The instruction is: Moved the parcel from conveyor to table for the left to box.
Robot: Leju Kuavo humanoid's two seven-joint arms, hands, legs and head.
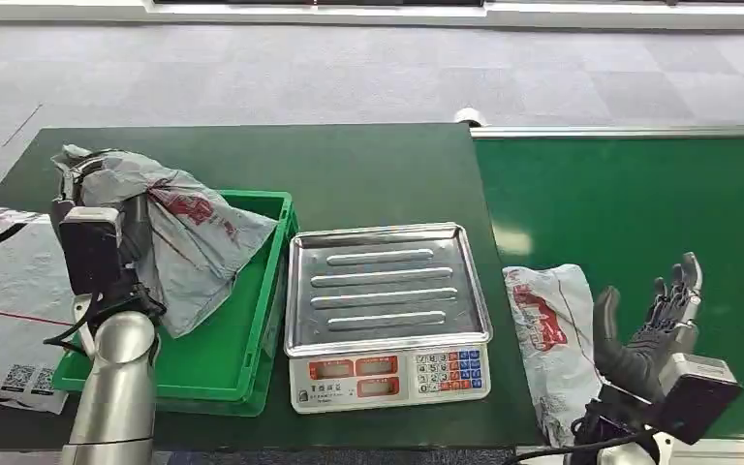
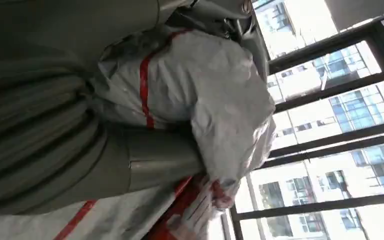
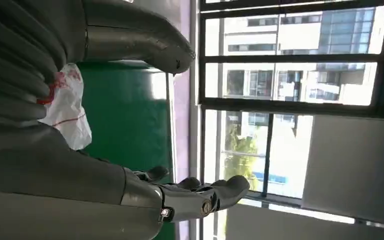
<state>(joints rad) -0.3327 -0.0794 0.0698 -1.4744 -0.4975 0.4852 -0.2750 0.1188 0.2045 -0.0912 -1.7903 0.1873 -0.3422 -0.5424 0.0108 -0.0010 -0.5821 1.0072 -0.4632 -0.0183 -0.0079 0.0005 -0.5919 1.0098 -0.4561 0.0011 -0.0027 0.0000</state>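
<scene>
The left hand (image 1: pixel 97 218) gripped a grey bag (image 1: pixel 189 237) above the green crate (image 1: pixel 242 358), the bag's lower end sagging into it. Beside the crate stood a scale (image 1: pixel 387 300) on the dark green table (image 1: pixel 349 170). The right hand (image 1: pixel 654 325) was held up over the conveyor (image 1: pixel 639 203), holding nothing, fingers spread, the parcel (image 1: pixel 547 334) lying just beside it. Windows (image 3: pixel 290 85) lined the room.

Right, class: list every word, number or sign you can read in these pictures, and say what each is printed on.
None can be read.
Scale: keypad marks and a front label, too small.
Held parcel: red print, blurred.
Parcel on the conveyor: red print, blurred.
Parcels left of the crate: square code patches, too small.
</scene>
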